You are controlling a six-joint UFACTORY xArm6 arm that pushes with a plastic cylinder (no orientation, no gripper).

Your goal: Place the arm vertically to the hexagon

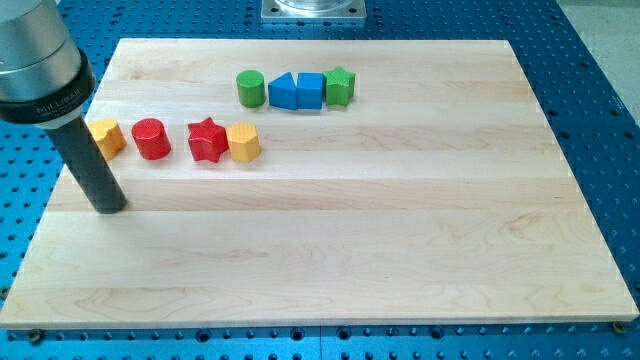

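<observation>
A broad cylindrical arm housing of brushed silver-grey metal (30, 45) fills the view's top left corner, cut off by the frame edge. Around its lower edge runs a wide black collar (45, 103) bearing small pale lettering, too small to read. Below the collar extends a narrower straight rod of matte dark grey (90, 165), round in section, ending in my tip (108, 210), flat and blunt.

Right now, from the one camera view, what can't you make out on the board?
- Yellow block at the view's left: the dark rod covers its left side, so its shape is unclear.
- Arm above the black collar: cut off by the view's top-left corner.
- My tip: whether it touches the wooden board can't be judged.
- Metal base plate: cut by the top edge.
</observation>
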